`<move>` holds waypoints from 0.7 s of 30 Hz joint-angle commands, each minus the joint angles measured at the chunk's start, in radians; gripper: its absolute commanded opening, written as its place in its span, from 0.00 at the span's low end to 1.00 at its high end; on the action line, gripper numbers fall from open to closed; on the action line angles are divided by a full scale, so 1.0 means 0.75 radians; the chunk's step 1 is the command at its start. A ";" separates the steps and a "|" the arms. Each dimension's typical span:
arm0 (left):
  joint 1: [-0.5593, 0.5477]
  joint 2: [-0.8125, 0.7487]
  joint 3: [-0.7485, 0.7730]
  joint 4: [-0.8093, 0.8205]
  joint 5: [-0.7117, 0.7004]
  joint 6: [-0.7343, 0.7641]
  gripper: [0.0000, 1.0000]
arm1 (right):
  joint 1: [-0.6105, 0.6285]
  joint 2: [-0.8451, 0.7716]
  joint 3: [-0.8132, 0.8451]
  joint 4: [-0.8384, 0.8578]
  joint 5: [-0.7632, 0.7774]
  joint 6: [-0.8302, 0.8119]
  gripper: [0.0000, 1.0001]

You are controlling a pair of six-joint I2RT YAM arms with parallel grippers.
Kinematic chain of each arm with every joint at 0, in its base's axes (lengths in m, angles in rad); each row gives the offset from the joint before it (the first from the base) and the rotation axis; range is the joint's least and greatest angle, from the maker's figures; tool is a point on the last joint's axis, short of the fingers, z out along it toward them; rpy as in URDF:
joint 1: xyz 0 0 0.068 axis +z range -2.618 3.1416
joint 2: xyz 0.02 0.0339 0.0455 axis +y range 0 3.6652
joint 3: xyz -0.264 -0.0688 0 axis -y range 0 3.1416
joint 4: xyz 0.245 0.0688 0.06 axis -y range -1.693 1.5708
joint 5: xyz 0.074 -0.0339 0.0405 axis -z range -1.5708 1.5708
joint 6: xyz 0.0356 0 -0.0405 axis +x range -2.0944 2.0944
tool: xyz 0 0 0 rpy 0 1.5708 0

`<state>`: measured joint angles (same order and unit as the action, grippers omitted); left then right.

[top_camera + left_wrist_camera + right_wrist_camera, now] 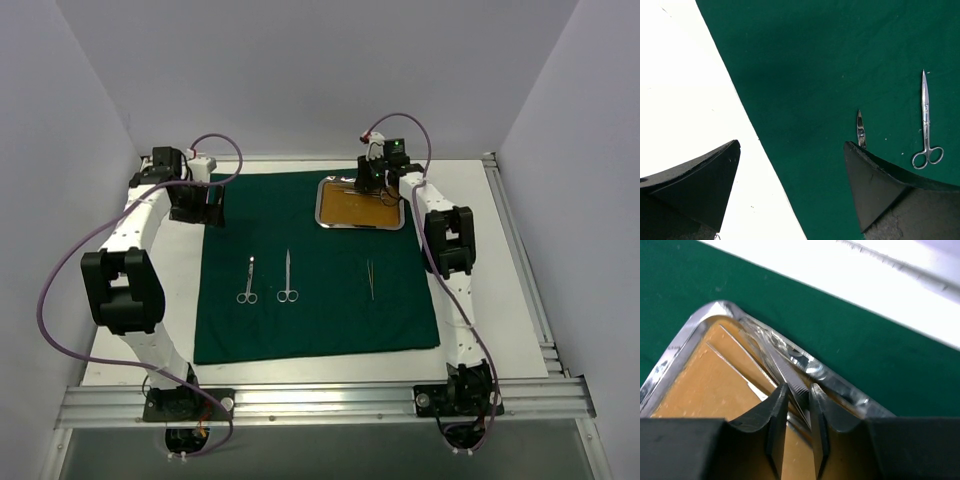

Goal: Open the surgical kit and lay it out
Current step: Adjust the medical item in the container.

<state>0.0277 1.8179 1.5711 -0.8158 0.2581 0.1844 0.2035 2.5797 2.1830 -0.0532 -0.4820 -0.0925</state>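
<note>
The dark green drape lies spread flat on the table. The steel tray with its tan liner sits at the drape's far edge. My right gripper is down in the tray's corner, its fingers closed narrow on a silver tweezers with a ribbed grip. Another slim instrument lies on the liner. Two scissors and a thin tweezers lie in a row on the drape. My left gripper hangs wide open and empty over the drape's left edge.
White table shows left of the drape. In the left wrist view one pair of scissors lies to the right, and another instrument's tip pokes out behind my right finger. A metal rail runs along the near edge.
</note>
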 commanded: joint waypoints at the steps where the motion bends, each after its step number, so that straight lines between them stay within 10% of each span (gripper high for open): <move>1: 0.004 0.006 0.063 0.002 0.004 0.002 0.94 | 0.025 -0.106 -0.096 -0.068 -0.018 -0.054 0.18; 21: 0.002 -0.012 0.057 -0.019 0.036 0.006 0.94 | 0.058 -0.380 -0.327 -0.105 -0.030 -0.141 0.00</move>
<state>0.0277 1.8183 1.5734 -0.8207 0.2626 0.1848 0.2356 2.4012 1.9522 -0.1139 -0.4839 -0.1955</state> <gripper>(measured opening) 0.939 0.005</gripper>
